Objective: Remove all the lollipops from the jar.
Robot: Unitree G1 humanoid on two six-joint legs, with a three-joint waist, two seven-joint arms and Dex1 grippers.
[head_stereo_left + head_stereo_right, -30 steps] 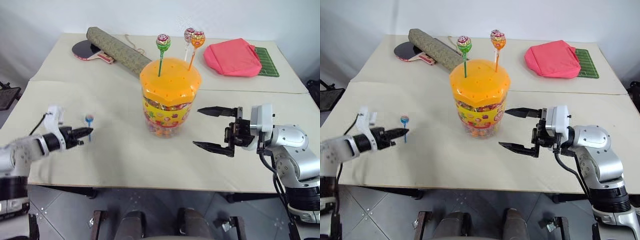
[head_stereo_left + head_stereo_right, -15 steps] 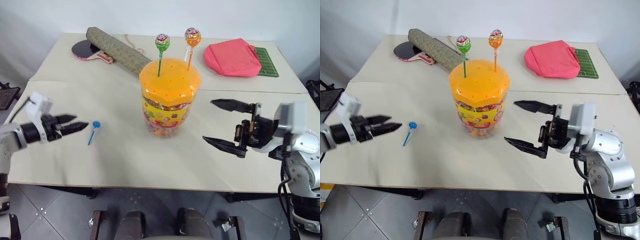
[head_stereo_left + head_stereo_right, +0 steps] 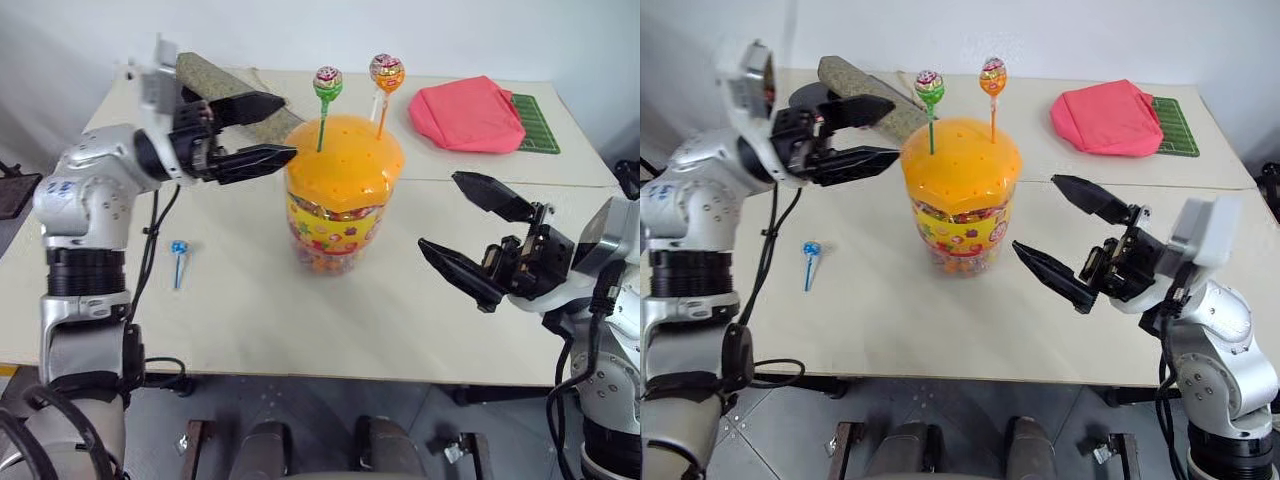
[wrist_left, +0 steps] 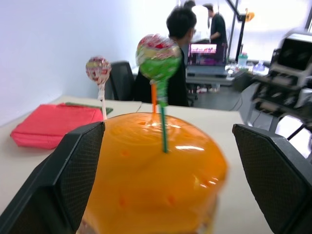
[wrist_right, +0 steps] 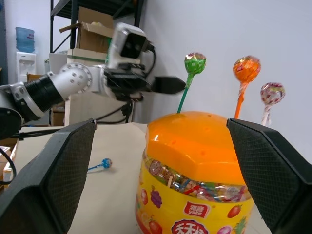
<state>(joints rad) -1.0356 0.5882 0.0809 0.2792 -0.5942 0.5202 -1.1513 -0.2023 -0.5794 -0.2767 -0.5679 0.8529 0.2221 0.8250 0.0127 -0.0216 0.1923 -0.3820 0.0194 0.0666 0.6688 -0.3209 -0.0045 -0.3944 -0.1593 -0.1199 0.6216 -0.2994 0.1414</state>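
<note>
**Left claw goes for the green lollipop**

A pale table (image 3: 300,330) stands by a white wall. The left gripper (image 3: 268,128) is spread wide and holds nothing. It hangs just beside the jar's (image 3: 340,195) orange lid, near the green lollipop (image 3: 326,84). The orange lollipop (image 3: 395,75) and white lollipop (image 5: 271,92) stand in the lid too. A blue lollipop (image 3: 178,250) lies on the table. The right gripper (image 3: 470,232) waits wide and empty, near the jar. Next, I think, pinch the green stick and pull up.

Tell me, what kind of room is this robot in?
Probably a lab or workshop office. Behind the jar people sit and stand at a desk with a lit screen, and shelves hold cardboard boxes.
</note>
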